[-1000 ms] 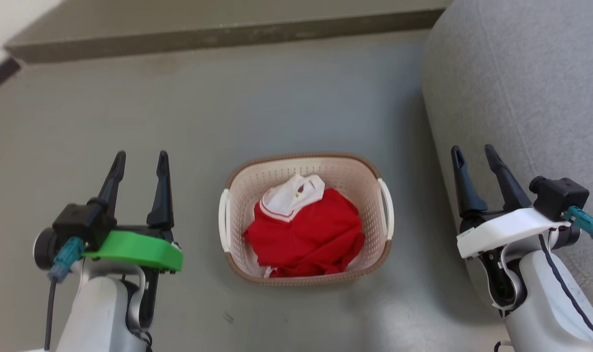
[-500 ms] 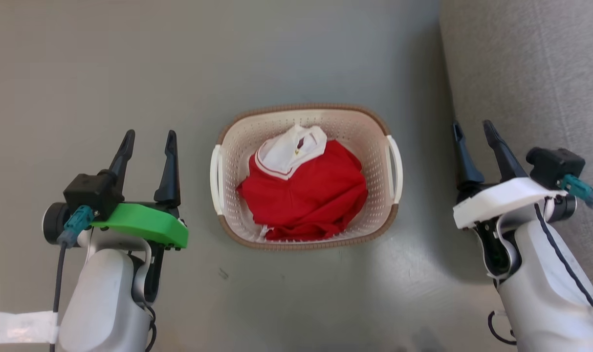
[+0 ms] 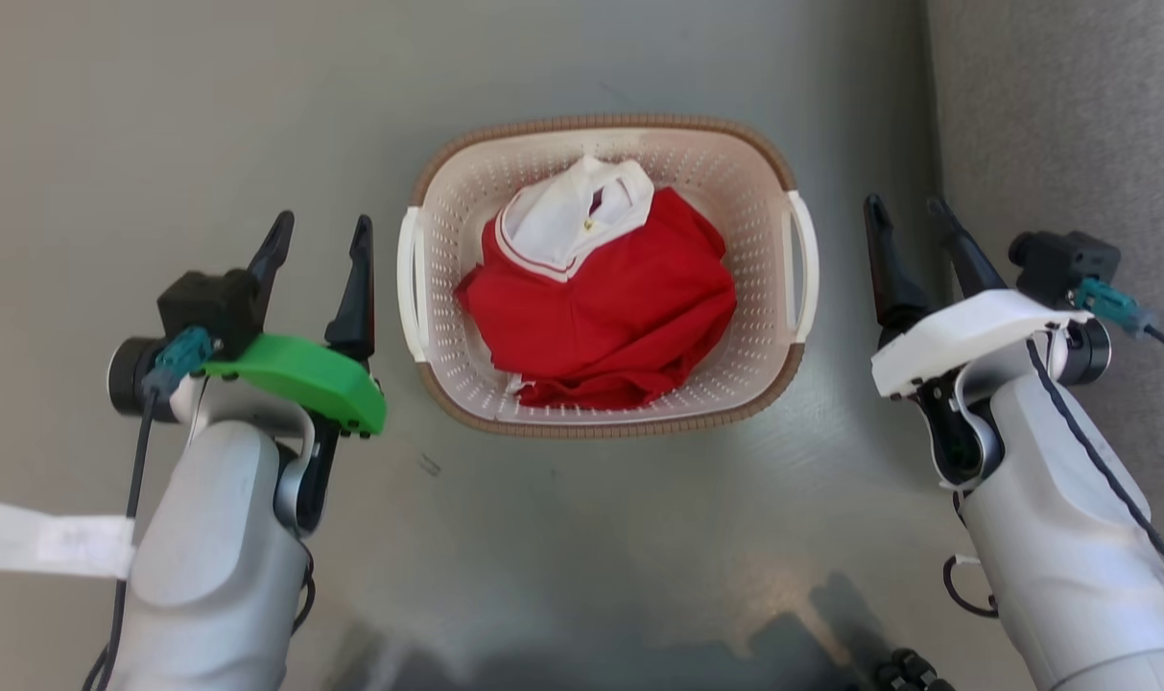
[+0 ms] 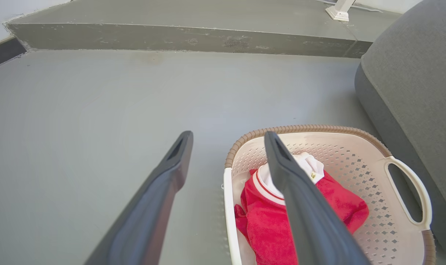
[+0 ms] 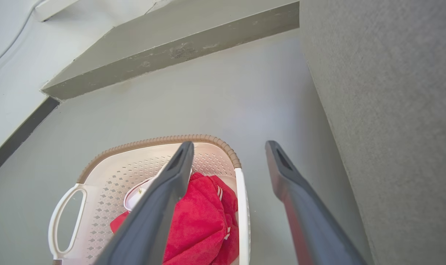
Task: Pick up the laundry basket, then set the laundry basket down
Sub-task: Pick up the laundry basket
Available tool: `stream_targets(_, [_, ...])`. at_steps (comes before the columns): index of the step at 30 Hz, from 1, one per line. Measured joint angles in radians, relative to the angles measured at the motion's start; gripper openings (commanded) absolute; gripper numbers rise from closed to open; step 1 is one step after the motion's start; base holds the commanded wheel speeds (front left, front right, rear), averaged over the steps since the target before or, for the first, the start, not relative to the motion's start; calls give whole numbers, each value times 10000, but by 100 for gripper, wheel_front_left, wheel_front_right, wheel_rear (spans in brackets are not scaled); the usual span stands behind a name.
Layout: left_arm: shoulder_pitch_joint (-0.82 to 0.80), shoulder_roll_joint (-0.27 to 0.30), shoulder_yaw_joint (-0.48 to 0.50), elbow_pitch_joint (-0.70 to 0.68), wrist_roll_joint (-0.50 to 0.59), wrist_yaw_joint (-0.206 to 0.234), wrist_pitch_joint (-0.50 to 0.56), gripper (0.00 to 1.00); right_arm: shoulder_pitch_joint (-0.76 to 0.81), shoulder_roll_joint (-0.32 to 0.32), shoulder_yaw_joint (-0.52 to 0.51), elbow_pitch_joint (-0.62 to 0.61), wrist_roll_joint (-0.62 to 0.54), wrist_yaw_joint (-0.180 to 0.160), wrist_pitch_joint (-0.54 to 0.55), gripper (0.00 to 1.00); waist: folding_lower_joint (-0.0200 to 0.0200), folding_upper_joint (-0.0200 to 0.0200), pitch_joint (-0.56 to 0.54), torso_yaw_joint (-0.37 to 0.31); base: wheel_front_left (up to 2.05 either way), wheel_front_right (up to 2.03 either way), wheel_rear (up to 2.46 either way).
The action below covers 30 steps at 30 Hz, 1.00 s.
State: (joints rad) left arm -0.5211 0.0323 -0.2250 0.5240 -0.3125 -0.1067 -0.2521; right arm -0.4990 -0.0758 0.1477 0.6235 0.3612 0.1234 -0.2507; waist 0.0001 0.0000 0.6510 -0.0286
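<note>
The laundry basket (image 3: 735,192) sits on the floor, upper centre of my head view, its bottom hidden under a red garment (image 3: 620,307). My left gripper (image 3: 322,223) and right gripper (image 3: 904,203) flank it, fingers spread, holding nothing.

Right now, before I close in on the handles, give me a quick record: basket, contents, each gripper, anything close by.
basket: laundry basket, upright on the floor, not yet gripped
contents: red shirt with a white collar, crumpled inside
left gripper: left gripper open, empty, beside the left handle, not touching
right gripper: right gripper open, empty, beside the right handle, not touching
close by: grey sofa on the robot's right, close beside the right gripper
</note>
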Motion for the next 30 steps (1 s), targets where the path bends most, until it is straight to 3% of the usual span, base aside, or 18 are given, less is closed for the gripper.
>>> stream_targets(13, [-1307,-65,-357,1486,-21,-90,0,100,-1241,58,278,1331,205,0,-29,100,0,0,1206,17,0,0,0])
stream_targets(30, [-2767,-96,-1145,3264,-878,-178,186,100,-2767,100,1208,2982,644,10,2,100,-1,0,2495,-87,0,0,0])
